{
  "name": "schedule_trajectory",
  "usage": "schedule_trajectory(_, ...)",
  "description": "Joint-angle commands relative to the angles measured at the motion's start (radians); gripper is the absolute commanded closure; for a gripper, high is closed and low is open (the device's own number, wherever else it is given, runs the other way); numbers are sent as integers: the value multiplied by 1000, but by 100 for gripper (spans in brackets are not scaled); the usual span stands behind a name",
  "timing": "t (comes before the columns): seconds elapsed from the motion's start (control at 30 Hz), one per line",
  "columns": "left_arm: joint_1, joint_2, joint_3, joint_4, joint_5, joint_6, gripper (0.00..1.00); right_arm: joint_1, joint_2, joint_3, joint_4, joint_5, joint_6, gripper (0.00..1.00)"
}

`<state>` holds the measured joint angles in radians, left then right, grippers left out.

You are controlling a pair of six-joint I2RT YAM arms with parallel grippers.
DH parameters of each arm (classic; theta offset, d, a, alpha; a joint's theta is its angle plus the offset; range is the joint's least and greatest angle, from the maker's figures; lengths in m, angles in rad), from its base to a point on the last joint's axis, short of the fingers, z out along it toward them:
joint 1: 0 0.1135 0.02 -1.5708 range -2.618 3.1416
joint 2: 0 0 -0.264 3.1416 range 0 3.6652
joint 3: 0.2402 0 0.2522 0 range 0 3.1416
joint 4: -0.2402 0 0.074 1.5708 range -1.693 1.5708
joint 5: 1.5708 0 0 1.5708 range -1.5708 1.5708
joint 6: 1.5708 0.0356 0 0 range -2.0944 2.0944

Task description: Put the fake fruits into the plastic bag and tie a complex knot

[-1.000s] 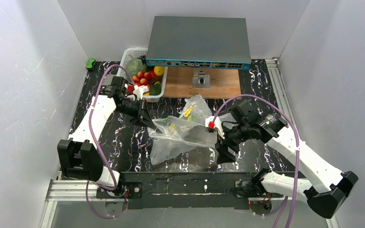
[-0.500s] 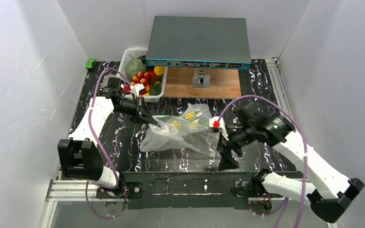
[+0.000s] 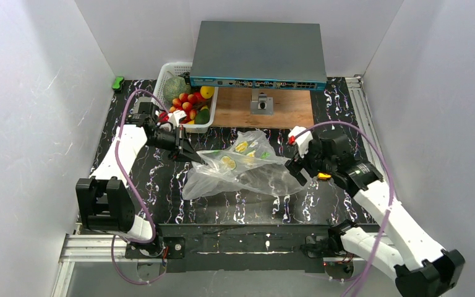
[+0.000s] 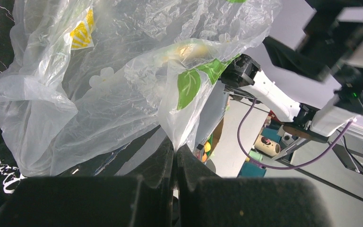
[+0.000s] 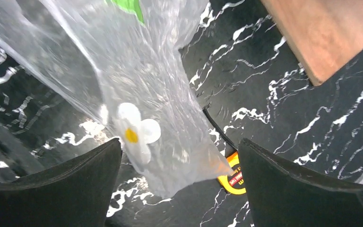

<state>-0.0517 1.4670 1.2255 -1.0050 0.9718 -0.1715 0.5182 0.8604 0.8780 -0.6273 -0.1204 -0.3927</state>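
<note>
The plastic bag [image 3: 241, 170] lies crumpled across the middle of the black marbled table. My left gripper [image 3: 193, 156] is shut on its left edge. In the left wrist view the shut gripper [image 4: 175, 147] pinches a fold of the bag [image 4: 113, 94]. My right gripper [image 3: 297, 171] is open at the bag's right end. In the right wrist view a corner of the bag [image 5: 146, 94] lies between its open fingers [image 5: 75, 184], untouched by them, with the gripper [image 5: 179, 177] above the table. The fake fruits [image 3: 190, 102] sit in the white basket [image 3: 164, 77] at the back left.
A yellow tape measure [image 3: 323, 176] lies by the right gripper and also shows in the right wrist view [image 5: 234, 177]. A grey network switch [image 3: 260, 52] stands at the back over a wooden board [image 3: 284, 111]. A green object [image 3: 119, 82] lies at the far left corner.
My right gripper has let go of the bag and moved back and to the right. The bag is still partly held up off the table. My left gripper keeps its hold, nearly still.
</note>
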Motion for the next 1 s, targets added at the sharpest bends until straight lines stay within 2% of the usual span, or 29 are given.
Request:
schedule_trajectory(0.0, 14, 7, 35, -47, 39, 38, 100, -65, 12, -101, 205, -176, -186, 2)
schedule_trajectory(0.13, 18, 31, 60, -64, 30, 67, 100, -70, 51, -209, 322, -375, -268, 2)
schedule_trajectory(0.17, 18, 39, 68, -72, 25, 78, 100, -70, 81, -202, 333, -387, -259, 5)
schedule_trajectory(0.2, 18, 50, 81, -85, 21, 98, 100, -70, 123, -180, 339, -381, -231, 17)
schedule_trajectory(0.27, 18, 68, 114, -129, -6, 162, 100, -78, 200, -97, 246, -388, -206, 56)
schedule_trajectory(0.33, 22, 71, 152, -152, -55, 245, 100, -95, 258, 14, 79, -447, -173, 93)
schedule_trajectory(0.37, 25, 68, 172, -155, -78, 274, 100, -102, 274, 64, -10, -482, -149, 99)
schedule_trajectory(0.43, 27, 71, 211, -165, -145, 359, 98, -107, 271, 146, -152, -581, -79, 99)
schedule_trajectory(0.53, 27, 81, 245, -160, -244, 485, 81, -107, 223, 237, -266, -756, 123, 99)
schedule_trajectory(0.57, 27, 75, 249, -158, -258, 531, 74, -107, 204, 259, -272, -803, 216, 99)
schedule_trajectory(0.63, 27, 45, 257, -145, -260, 615, 55, -107, 166, 273, -261, -855, 395, 99)
schedule_trajectory(0.7, 28, -4, 281, -107, -242, 649, 36, -106, 137, 267, -244, -848, 586, 99)
schedule_trajectory(0.83, 21, -132, 389, -38, -55, 644, 23, -123, 107, 211, -151, -886, 869, 99)
schedule_trajectory(0.9, -16, -217, 389, 42, 2, 629, 21, -144, 113, 179, -68, -936, 1011, 99)
schedule_trajectory(0.97, -107, -319, 349, 115, -18, 648, 22, -158, 122, 151, 16, -982, 1132, 99)
